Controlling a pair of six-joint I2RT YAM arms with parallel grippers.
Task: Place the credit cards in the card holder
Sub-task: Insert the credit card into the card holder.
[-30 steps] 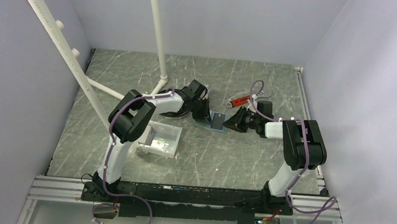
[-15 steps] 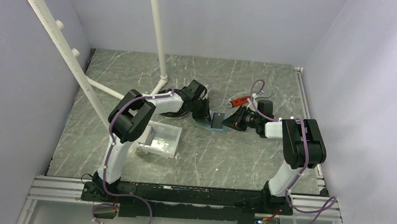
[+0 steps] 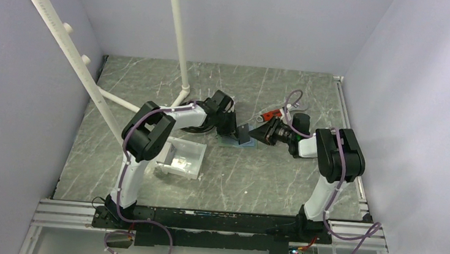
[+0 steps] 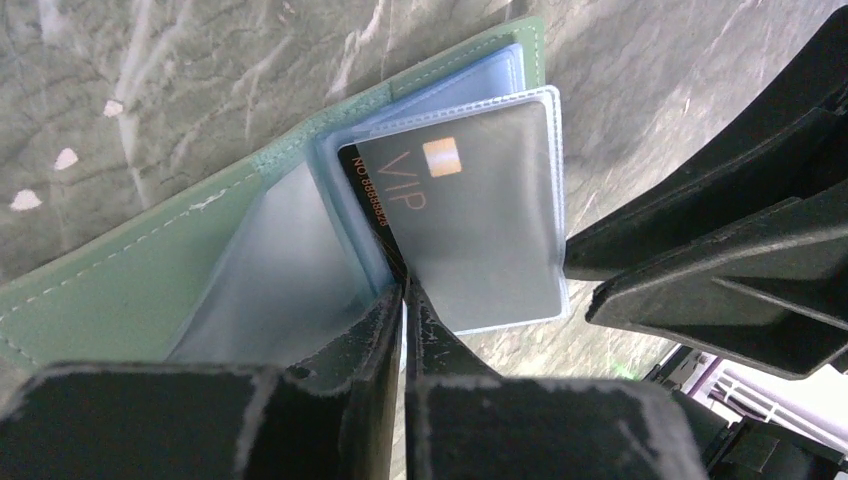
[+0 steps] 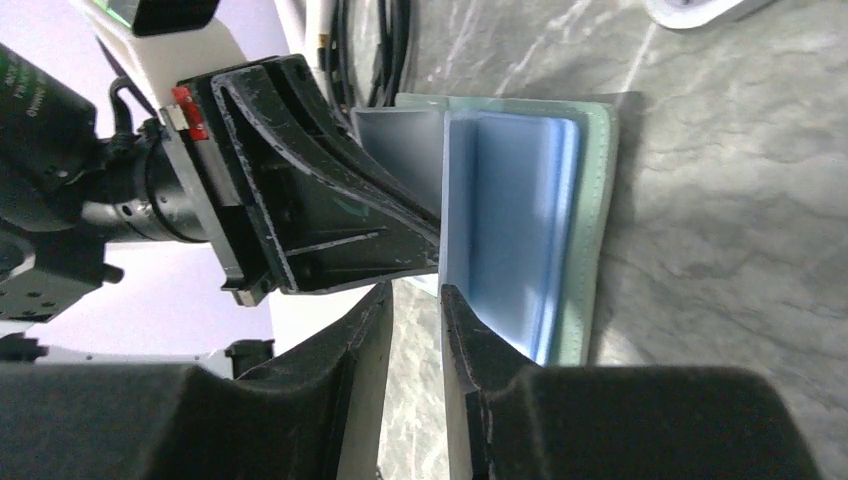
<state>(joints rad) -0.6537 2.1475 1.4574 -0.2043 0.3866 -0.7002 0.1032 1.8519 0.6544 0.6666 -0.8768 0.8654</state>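
Top external: left gripper point(image 3: 233, 129) and right gripper point(image 3: 257, 133) meet at the card holder point(image 3: 238, 141) mid-table; white tray point(image 3: 183, 158) and red-handled wrench point(image 3: 271, 114) lie apart.

Left wrist: the left gripper pinches a pocket leaf, with the dark card point(image 4: 460, 220) seated inside.

Right wrist: the right gripper is slightly parted and empty beside the pockets. Turning the pocket leaf over seems next.

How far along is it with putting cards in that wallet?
One dark card sits in a blue pocket of the open card holder. The left gripper pinches that pocket's edge; the right gripper hovers open beside it. Other cards cannot be made out.
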